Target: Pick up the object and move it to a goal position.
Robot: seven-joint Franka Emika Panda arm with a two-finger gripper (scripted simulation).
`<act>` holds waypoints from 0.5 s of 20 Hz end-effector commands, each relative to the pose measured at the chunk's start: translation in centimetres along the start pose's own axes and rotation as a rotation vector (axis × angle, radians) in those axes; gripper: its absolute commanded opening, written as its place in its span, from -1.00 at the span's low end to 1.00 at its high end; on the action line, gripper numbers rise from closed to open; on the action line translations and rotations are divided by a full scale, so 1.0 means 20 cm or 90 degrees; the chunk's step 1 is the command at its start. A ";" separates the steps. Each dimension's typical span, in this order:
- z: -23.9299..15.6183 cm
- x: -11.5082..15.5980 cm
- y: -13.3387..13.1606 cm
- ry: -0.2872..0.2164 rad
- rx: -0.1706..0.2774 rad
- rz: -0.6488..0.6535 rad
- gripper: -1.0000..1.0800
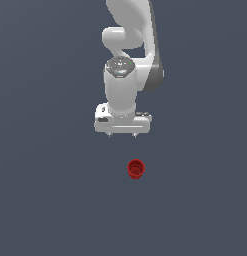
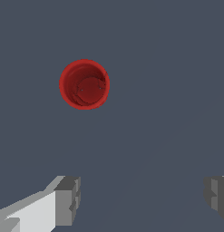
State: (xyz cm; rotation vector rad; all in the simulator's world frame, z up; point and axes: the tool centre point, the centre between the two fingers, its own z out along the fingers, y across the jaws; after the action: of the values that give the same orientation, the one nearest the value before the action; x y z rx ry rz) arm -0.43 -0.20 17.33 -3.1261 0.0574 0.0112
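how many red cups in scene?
1. The red cup sits upright on the grey floor, open end up, below the open tool and slightly toward the exterior view's right; nothing touches it. The wrist view shows the same cup. Nothing could plausibly hide another.

You have the small red ridged cup (image 1: 136,169) standing apart from the white robot gripper (image 1: 123,134), slightly toward the exterior view's right.

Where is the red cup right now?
In the exterior view the red cup sits on the grey floor, below the open gripper, slightly to that view's right, untouched.
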 end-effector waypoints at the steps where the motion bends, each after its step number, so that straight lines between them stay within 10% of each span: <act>1: 0.00 0.00 0.00 0.000 0.000 0.000 0.92; 10: 0.04 -0.04 -0.06 -0.017 0.004 -0.024 0.92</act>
State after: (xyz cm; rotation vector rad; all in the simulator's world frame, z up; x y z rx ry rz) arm -0.98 0.83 16.65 -3.1202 0.0066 0.0457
